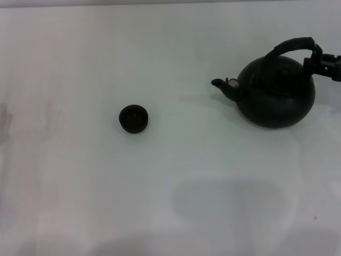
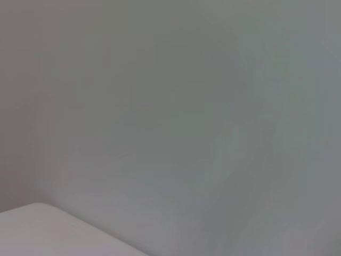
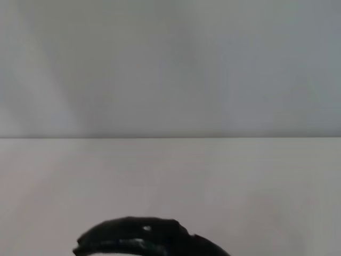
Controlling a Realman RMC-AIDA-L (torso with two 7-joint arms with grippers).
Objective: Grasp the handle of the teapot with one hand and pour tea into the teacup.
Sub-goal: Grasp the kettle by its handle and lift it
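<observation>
The black teapot (image 1: 276,93) stands on the table at the right of the head view, its shadow (image 1: 232,202) lying close beside it. Its short spout (image 1: 219,84) points left, toward the teacup. My right gripper (image 1: 318,63) comes in from the right edge and is still partly open at the right end of the ribbed arched handle (image 1: 293,45). In the right wrist view a black arc of the handle (image 3: 144,237) shows along the frame's edge. The small dark teacup (image 1: 133,118) stands alone on the white table, well to the left of the spout. My left gripper is out of view.
The white table (image 1: 170,176) spreads in every direction around the cup. The left wrist view holds only a grey wall (image 2: 170,106) and a corner of the table (image 2: 48,234).
</observation>
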